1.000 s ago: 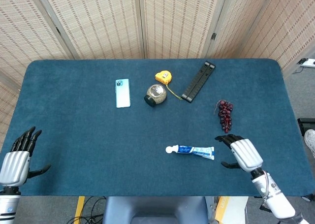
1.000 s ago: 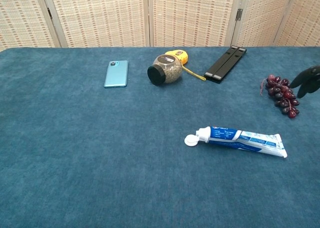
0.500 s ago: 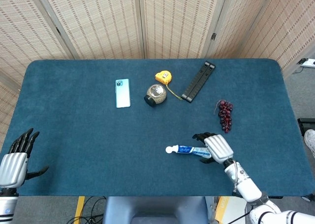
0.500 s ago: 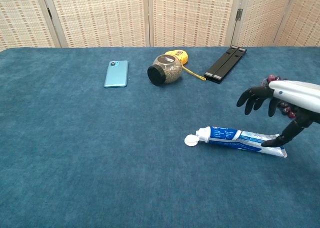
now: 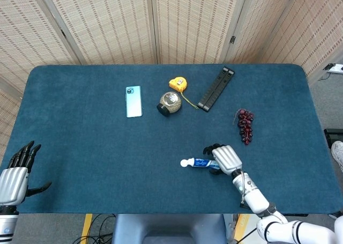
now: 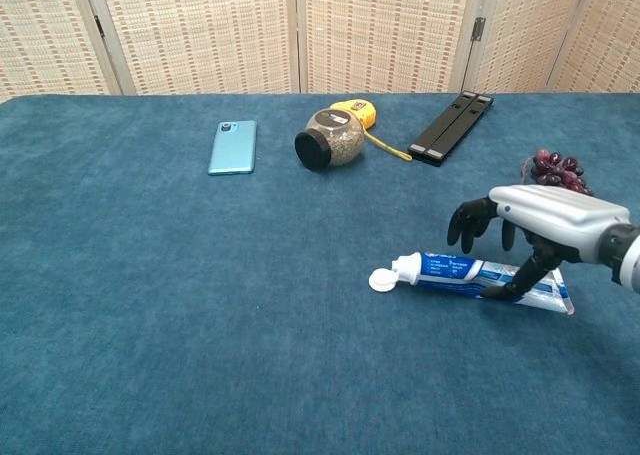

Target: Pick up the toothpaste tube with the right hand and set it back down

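Note:
The toothpaste tube (image 6: pixel 455 271) lies flat on the blue table, white cap (image 5: pixel 185 162) pointing left. My right hand (image 6: pixel 535 225) arches over the tube's rear half, fingers spread above it and the thumb tip touching the tube's near side; in the head view the same hand (image 5: pixel 224 157) covers the tube's right half. The tube is not gripped or lifted. My left hand (image 5: pixel 15 174) hovers open above the table's near left corner, fingers apart, holding nothing.
A bunch of dark grapes (image 5: pixel 245 126) lies just behind my right hand. Further back sit a jar on its side (image 5: pixel 170 102), a yellow tape measure (image 5: pixel 178 84), a black folded stand (image 5: pixel 216 88) and a light-blue phone (image 5: pixel 133 101).
My right hand has swept left from the table's right side and come down over the tube; its thumb now touches it. The left hand barely moved.

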